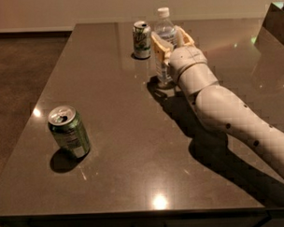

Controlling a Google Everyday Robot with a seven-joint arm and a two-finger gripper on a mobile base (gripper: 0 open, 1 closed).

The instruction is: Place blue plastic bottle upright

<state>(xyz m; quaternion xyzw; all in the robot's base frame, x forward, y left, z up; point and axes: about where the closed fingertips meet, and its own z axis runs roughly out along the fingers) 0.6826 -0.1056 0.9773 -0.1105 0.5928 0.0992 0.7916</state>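
The blue plastic bottle (165, 29), clear with a white cap, stands upright on the dark table (114, 135) at the far middle. My gripper (172, 39) reaches in from the right and sits around the bottle's middle, one tan finger (157, 47) at its left and the other at its right. The jaws look open, with a small gap on the right side. The bottle's base rests on the table, and its lower right part is hidden behind my wrist.
A silver soda can (141, 39) stands just left of the bottle. A green can (69, 132) stands near the front left. My white arm (235, 117) crosses the right side of the table. A dark object (275, 22) sits at the far right.
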